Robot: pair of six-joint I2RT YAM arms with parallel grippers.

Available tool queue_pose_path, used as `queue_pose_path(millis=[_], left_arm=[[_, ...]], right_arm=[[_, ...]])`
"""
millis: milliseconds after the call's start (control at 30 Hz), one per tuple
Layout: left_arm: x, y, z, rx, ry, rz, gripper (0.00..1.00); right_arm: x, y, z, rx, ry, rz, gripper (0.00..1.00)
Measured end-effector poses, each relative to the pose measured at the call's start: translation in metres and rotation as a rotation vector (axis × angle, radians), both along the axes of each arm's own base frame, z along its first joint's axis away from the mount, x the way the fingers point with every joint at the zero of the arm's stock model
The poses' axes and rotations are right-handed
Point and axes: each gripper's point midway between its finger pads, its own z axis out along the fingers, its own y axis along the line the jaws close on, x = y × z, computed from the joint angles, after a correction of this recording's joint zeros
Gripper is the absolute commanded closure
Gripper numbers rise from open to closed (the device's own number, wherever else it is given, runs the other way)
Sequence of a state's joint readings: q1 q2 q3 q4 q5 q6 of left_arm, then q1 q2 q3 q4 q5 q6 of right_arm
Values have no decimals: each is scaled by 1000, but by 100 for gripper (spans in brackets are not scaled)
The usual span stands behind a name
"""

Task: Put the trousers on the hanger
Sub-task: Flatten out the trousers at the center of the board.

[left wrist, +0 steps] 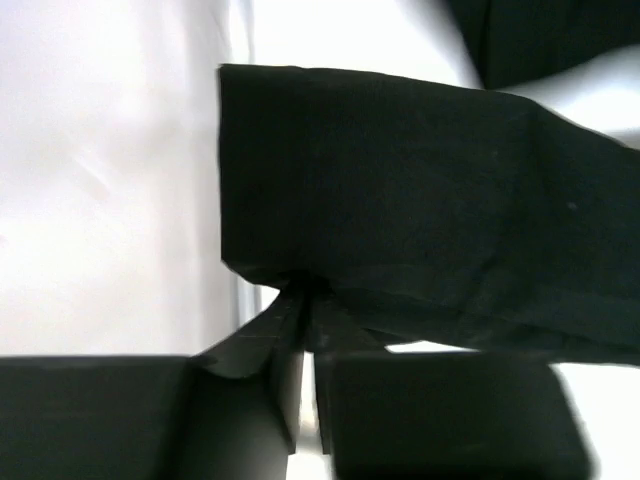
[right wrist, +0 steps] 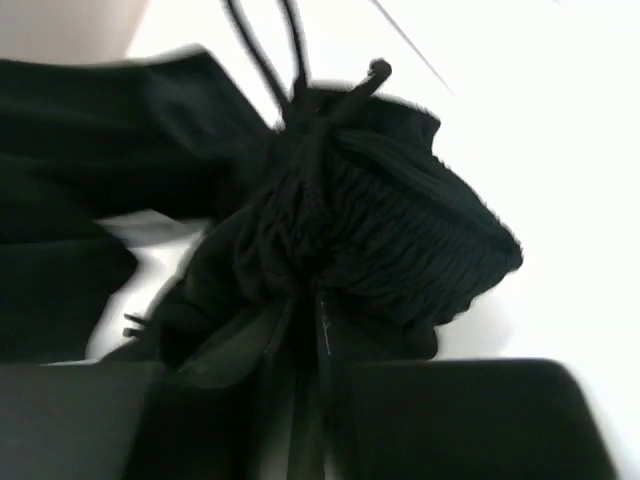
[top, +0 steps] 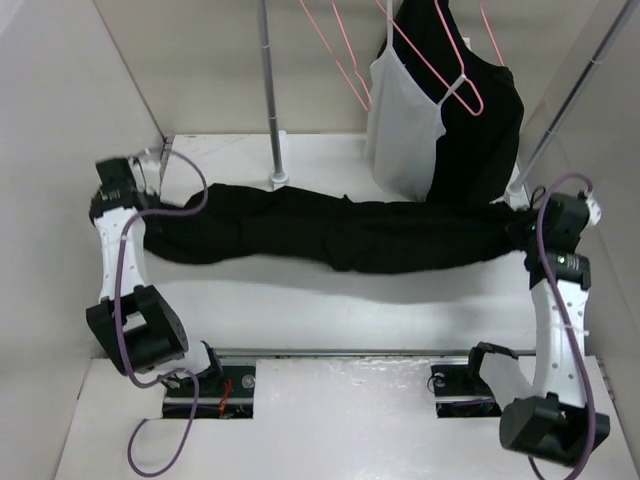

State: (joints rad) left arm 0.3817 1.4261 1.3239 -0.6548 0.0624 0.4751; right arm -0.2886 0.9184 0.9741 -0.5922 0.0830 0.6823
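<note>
Starting at the near edge, both arms reach forward from their bases over the white table (top: 300,295), one along each side wall. Between them the trousers (top: 340,232) are held stretched above the table from left to right, a long dark band with some bunching near the middle.

The left gripper (left wrist: 305,330) sits at the left end of the cloth. Its fingers are pressed tight together on the corner of a leg hem, and the rest of that leg end spreads flat beyond them. The right gripper (right wrist: 300,345) is at the other end. Its fingers stand very close together with the gathered waistband between them, so it has the trousers in a narrow pinch. A thin drawstring (right wrist: 265,50) trails off past the waistband.

Farther back, a grey pole (top: 268,90) stands on the table just behind the trousers, and a second, slanted pole (top: 572,100) rises at the right. The hanger (top: 352,82), thin and pink, hangs bare between the upright pole and a white camisole (top: 400,130), well clear of the trousers. The camisole and a black top (top: 485,130) beside it hang at the back right on another pink hanger (top: 455,75), their lower edges close to the trousers.
</note>
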Motion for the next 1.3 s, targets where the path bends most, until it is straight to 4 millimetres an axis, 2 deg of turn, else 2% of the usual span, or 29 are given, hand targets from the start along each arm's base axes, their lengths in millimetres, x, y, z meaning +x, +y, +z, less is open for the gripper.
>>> queue_pose_path(millis=[33, 67, 100, 133, 167, 200, 267, 367, 433, 533, 600, 667, 833, 900, 1000, 1167, 1300], left_arm=[[-17, -1, -21, 0, 65, 3, 69], [-35, -1, -42, 4, 133, 3, 54], [-50, -2, -61, 6, 189, 4, 45], [-65, -3, -77, 7, 239, 6, 39], [-79, -5, -91, 3, 290, 9, 27], [-91, -8, -102, 1, 330, 7, 23], [-106, -11, -114, -2, 377, 1, 20], [-106, -10, -107, 9, 368, 1, 20], [-96, -6, -92, 19, 338, 7, 20], [-65, 4, -64, 31, 253, 25, 20], [-47, 4, -55, 37, 216, 24, 19], [-35, -7, -57, 34, 210, -8, 17], [-14, -56, -79, -2, 293, -140, 14], [-3, -59, -82, -7, 317, -140, 14], [11, -52, -80, 4, 320, -110, 14], [4, -49, -85, 39, 336, -97, 14], [-34, -53, -109, 64, 418, -105, 15]], right_arm=[[-11, 2, -17, 16, 29, -11, 28], [-21, 5, -34, 48, 60, -30, 16], [-31, 7, -52, 71, 94, -48, 1], [-40, 10, -69, 98, 127, -64, 1], [-48, 12, -84, 117, 164, -75, 1], [-55, 14, -96, 136, 199, -88, 1], [-62, 14, -109, 149, 241, -113, 1], [-62, 6, -111, 129, 260, -146, 1], [-59, 1, -109, 114, 267, -165, 1], [-52, -5, -109, 99, 271, -177, 1], [-49, -7, -111, 99, 272, -180, 3], [-46, -7, -113, 101, 266, -174, 5], [-35, -5, -124, 121, 283, -140, 8], [-34, -2, -130, 136, 289, -130, 8], [-37, 2, -142, 157, 305, -121, 8], [-47, 9, -161, 189, 335, -121, 8], [-54, 15, -175, 219, 352, -123, 8]])
